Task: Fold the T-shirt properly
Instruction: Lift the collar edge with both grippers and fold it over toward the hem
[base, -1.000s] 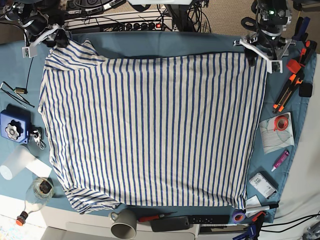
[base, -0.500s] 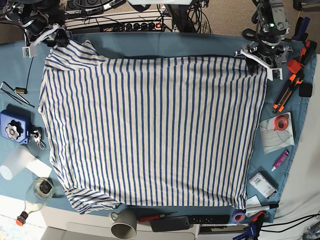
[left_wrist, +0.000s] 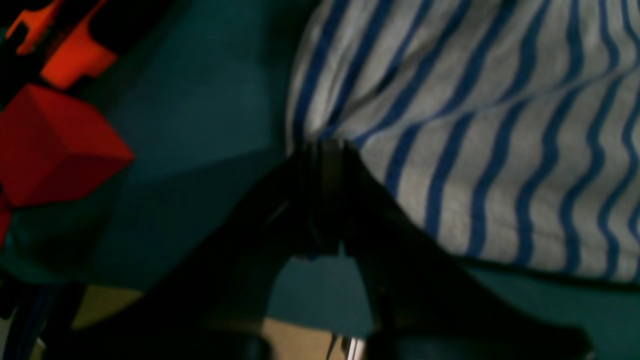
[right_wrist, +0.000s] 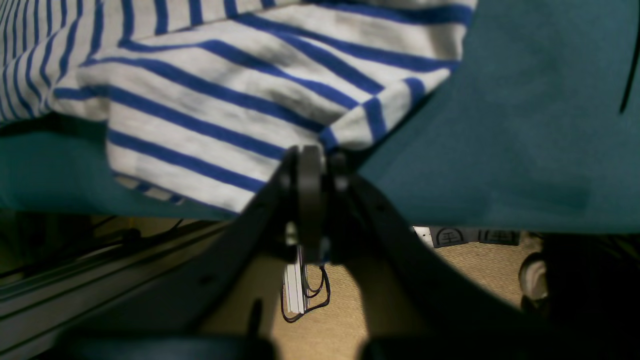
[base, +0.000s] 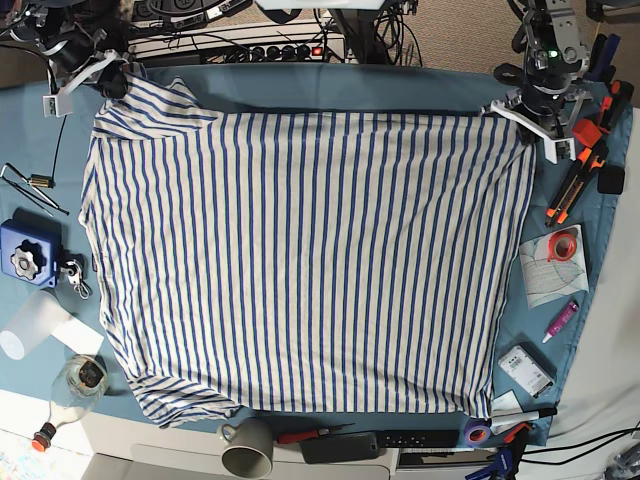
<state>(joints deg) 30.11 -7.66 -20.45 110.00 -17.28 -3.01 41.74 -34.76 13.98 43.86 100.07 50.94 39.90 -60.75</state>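
This looks like a robotics lab or workshop bench. A teal-blue cloth-covered table (base: 330, 88) is ringed with work clutter: orange-and-black hand clamps (base: 585, 165), a roll of purple tape (base: 477, 432), a grey ceramic mug (base: 248, 449) and a blue plastic device with a knob (base: 28, 252). Behind the table sits some black gear amid tangled black cables (base: 385, 25).

The T-shirt (base: 300, 260) is white with thin blue stripes running all over it; in the dim left wrist view its ground looks greyer. The table cloth (base: 330, 88) beneath is plain teal-blue. A red block (left_wrist: 55, 145), perhaps a tool part, shows beside it, blurred. Both grippers' fingers (right_wrist: 310, 200) are black
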